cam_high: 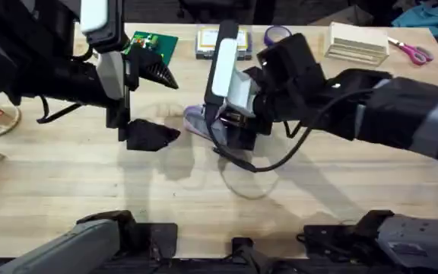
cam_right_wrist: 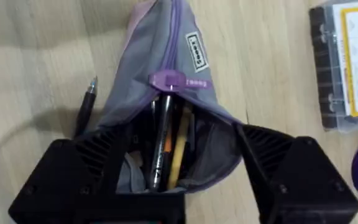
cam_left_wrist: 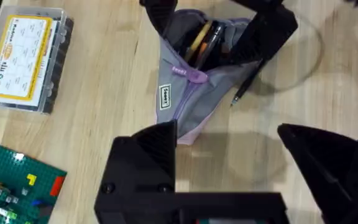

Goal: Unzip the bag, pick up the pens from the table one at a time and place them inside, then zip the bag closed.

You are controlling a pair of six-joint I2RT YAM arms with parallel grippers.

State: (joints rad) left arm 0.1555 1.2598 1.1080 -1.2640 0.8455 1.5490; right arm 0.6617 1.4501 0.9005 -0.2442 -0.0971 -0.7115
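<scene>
Light plank counter (cam_high: 67, 190): lilac-grey bag (cam_right_wrist: 166, 68) lies mid-counter, zipper part open, pens (cam_right_wrist: 163, 143) inside, one dark pen (cam_right_wrist: 84, 112) on the wood beside it; right claw (cam_right_wrist: 179, 168) spread wide around bag's open end, left claw (cam_left_wrist: 229, 155) wide, empty, hovering near bag.

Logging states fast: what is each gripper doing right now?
Left gripper: open, holding nothing.
Right gripper: open, fingers straddling the bag's open end.
</scene>
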